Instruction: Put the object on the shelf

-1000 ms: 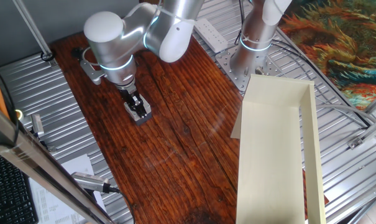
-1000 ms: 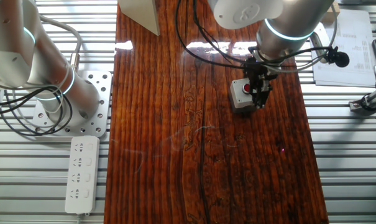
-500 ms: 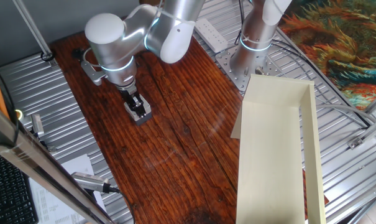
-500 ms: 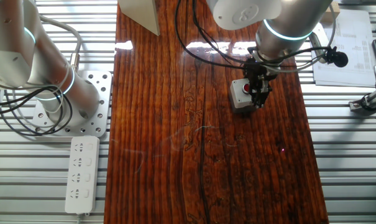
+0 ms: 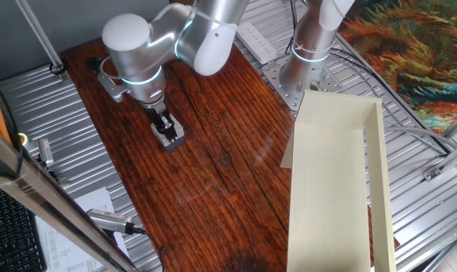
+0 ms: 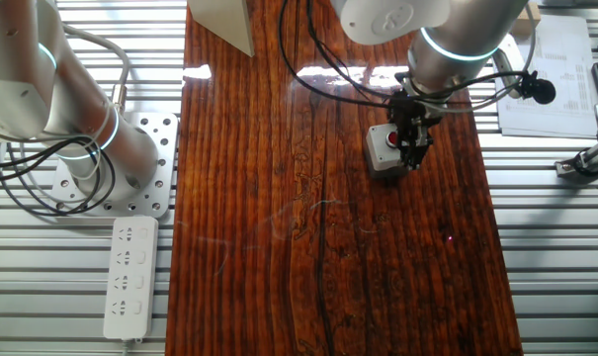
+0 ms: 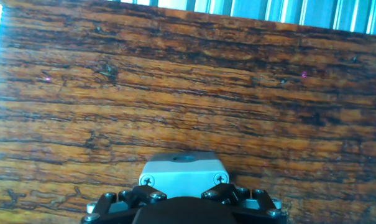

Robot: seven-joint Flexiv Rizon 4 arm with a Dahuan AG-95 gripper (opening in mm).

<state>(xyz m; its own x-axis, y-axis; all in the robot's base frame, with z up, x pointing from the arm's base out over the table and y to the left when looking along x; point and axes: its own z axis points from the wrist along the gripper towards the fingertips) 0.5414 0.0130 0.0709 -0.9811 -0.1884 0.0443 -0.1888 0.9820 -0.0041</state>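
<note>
The object, a small light-grey box (image 6: 383, 150) with a red button (image 6: 392, 140), sits on the dark wooden tabletop, near its left side in one fixed view (image 5: 174, 139). My gripper (image 6: 413, 150) reaches straight down on it, and its dark fingers (image 5: 164, 127) close against the box. In the hand view the box's grey face (image 7: 184, 173) with two screws fills the space just above the gripper (image 7: 184, 198). The shelf (image 5: 330, 174), a long cream panel with a raised side wall, lies far to the right, well away from the box.
A second robot base (image 5: 307, 57) stands at the table's far edge beside a white power strip (image 6: 128, 277). Ribbed metal surfaces surround the tabletop. Papers (image 6: 555, 74) and a small tool (image 5: 111, 221) lie off the table's edge.
The arm shifts very slightly and returns. The gripper stays on the box, and the box has not moved.
</note>
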